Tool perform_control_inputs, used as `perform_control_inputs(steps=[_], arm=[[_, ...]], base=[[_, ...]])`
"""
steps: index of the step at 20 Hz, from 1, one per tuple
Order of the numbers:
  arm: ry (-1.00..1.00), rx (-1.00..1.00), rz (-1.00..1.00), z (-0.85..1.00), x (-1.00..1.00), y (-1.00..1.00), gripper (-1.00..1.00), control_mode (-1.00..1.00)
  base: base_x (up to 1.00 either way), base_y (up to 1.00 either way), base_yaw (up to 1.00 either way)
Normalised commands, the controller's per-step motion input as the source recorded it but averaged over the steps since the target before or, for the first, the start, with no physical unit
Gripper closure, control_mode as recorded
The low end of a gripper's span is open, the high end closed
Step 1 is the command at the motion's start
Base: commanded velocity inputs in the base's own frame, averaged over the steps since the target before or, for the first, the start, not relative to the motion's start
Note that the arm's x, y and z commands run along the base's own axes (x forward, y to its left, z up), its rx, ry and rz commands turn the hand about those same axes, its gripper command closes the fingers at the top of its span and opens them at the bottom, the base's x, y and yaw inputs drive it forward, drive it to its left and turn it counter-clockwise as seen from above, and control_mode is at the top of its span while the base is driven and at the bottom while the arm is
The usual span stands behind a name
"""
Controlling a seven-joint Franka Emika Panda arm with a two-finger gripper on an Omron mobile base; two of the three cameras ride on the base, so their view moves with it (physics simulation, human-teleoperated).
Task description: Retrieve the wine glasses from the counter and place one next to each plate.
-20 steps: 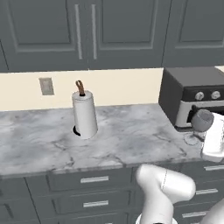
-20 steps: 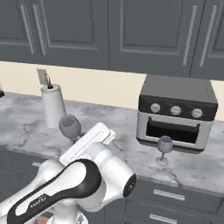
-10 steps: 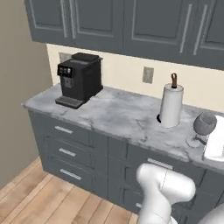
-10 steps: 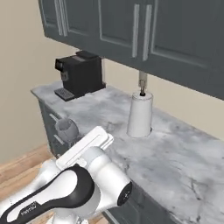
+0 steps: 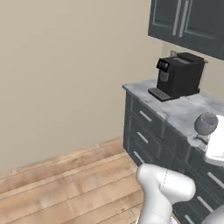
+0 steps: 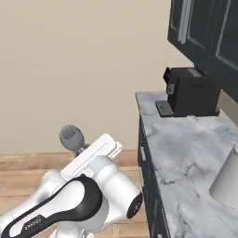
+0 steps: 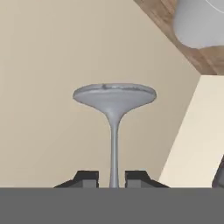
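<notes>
A clear grey-tinted wine glass (image 5: 205, 123) is held by its thin stem in my gripper (image 7: 113, 177), which is shut on it. The hand view looks along the stem at the wine glass foot (image 7: 114, 96), with a dark fingertip (image 7: 86, 178) on either side. In the right base view the wine glass bowl (image 6: 71, 137) sticks out up and left from the white hand, over the floor and well left of the counter (image 6: 186, 148). From the left base view it hangs above the front edge of the marble counter (image 5: 175, 111). The plates are out of view.
A black coffee machine (image 5: 179, 76) (image 6: 188, 93) stands at the counter's end. A white paper towel roll (image 6: 228, 181) is at the right edge. Dark upper cabinets (image 6: 204, 32) hang above. Left of the counter lie wooden floor (image 5: 65, 183) and a bare beige wall.
The base has turned left, so the whole picture swept from the toaster oven and paper towel roll to the coffee machine and wall. The glass stays in the shut gripper.
</notes>
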Motion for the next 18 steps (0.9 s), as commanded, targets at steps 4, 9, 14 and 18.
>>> perform_control_inputs(steps=[4, 9, 14, 18], arm=[[0.0, 0.0, 0.0, 0.0, 0.0, 0.0, 1.0, 1.0], [0.0, 0.0, 0.0, 0.0, 0.0, 0.0, 1.0, 1.0], [0.0, 0.0, 0.0, 0.0, 0.0, 0.0, 1.0, 1.0], [0.0, 0.0, 0.0, 0.0, 0.0, 0.0, 1.0, 1.0]], base=[[0.0, 0.0, 1.0], [0.0, 0.0, 1.0], [0.0, 0.0, 1.0], [-0.01, 0.0, 1.0]])
